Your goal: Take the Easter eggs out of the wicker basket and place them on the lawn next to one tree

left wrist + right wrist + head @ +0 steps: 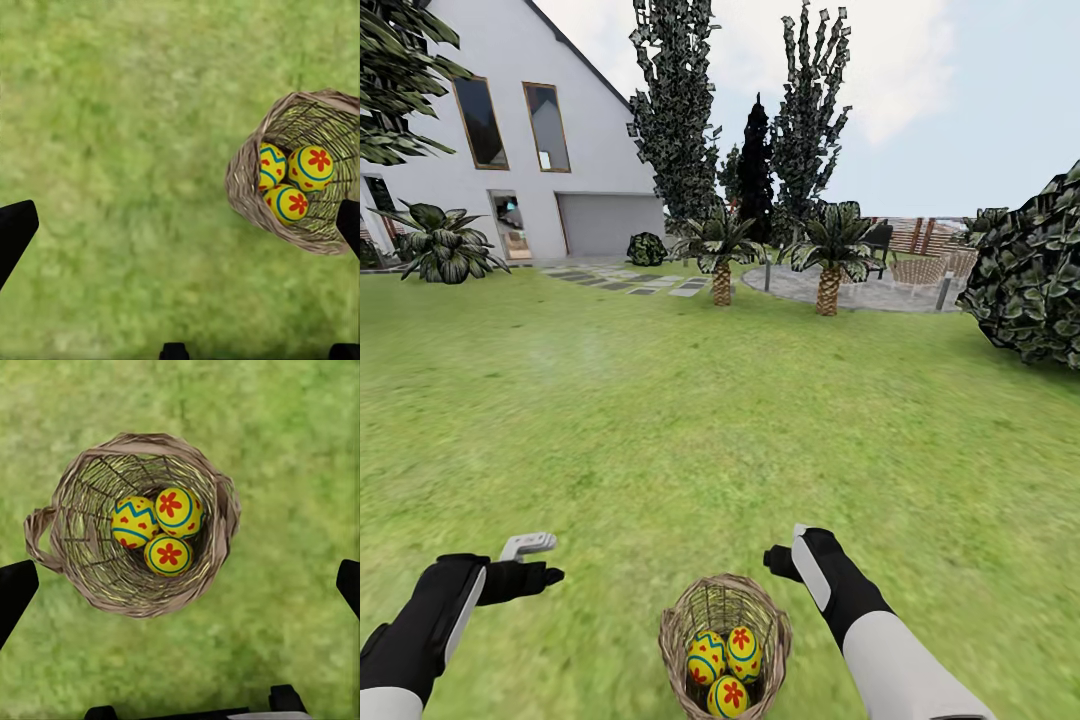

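The wicker basket (672, 632) stands on the lawn (660, 430) close in front of me, between my two arms. Three yellow Easter eggs with red flowers and blue bands lie together in its bottom: one (134, 522) with a zigzag, one (178, 512) beside it, and one (168, 555) touching both. My right gripper (795, 550) hovers open above the basket (82, 577), its fingers spread narrower than the rim. My left gripper (538, 562) is open over bare grass, and its wrist view shows the basket (241, 180) off to one side. Dark leaves of a tree (395, 90) hang in at the head view's top left, trunk out of view.
A white gabled house (510, 120) stands far back left. Two short palms (721, 262) (829, 270) and tall narrow trees (676, 110) line the lawn's far edge by a paved patch. A large dark shrub (1035, 270) sits at the right. Wide grass lies between.
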`<state>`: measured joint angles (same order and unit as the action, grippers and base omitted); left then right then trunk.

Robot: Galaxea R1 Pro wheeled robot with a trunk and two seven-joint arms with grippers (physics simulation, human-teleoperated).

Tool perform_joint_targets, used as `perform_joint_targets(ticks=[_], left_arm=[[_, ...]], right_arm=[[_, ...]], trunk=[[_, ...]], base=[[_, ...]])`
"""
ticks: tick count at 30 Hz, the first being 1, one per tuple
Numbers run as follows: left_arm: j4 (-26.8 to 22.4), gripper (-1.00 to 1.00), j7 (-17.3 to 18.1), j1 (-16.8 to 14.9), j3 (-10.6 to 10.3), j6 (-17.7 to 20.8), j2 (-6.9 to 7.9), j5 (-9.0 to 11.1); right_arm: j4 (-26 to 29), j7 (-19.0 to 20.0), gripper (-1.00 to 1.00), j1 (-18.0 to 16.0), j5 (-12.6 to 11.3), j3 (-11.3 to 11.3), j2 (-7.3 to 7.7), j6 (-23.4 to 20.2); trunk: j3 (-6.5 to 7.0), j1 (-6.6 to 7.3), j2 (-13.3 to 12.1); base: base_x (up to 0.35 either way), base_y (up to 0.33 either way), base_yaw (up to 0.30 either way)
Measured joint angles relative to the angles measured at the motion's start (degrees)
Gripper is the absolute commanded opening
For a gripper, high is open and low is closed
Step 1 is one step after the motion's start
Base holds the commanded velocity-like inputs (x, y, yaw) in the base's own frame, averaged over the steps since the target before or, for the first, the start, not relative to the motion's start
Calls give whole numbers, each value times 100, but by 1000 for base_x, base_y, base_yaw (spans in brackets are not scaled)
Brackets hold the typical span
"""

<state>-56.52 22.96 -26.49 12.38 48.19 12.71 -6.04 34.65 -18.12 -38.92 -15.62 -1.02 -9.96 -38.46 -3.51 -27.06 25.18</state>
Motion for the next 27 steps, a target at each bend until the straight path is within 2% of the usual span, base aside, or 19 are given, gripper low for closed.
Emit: perform_joint_targets(ticks=[3, 8, 11, 16, 22, 27], left_arm=[[-43, 100, 4, 0, 125, 145, 4, 2], [-218, 100, 31, 0, 792, 348, 16, 5], [-249, 100, 36, -1, 996, 441, 24, 12], [-264, 100, 43, -2, 1093, 489, 2, 87], [-268, 100, 70, -1, 1101, 492, 7, 533], [-268, 100, 79, -2, 1120, 504, 17, 683]], right_arm=[[-7, -12, 100, -4, 11, 12, 0, -50], [-17, -21, 100, -6, 13, 17, 0, -87], [-18, -21, 100, -6, 12, 15, 0, -87], [-22, -22, 100, -6, 12, 16, 0, -75], [-33, -22, 100, -6, 12, 15, 0, -62], [-126, -21, 100, -6, 18, 20, 0, -61]], trunk=[[-54, -66, 121], [-145, -176, 322], [-199, -242, 443], [-289, -352, 644], [-397, -484, 885], [-488, -594, 1087]], base=[[0, 0, 0], [0, 0, 0], [0, 0, 0], [0, 0, 0], [0, 0, 0], [0, 0, 0]])
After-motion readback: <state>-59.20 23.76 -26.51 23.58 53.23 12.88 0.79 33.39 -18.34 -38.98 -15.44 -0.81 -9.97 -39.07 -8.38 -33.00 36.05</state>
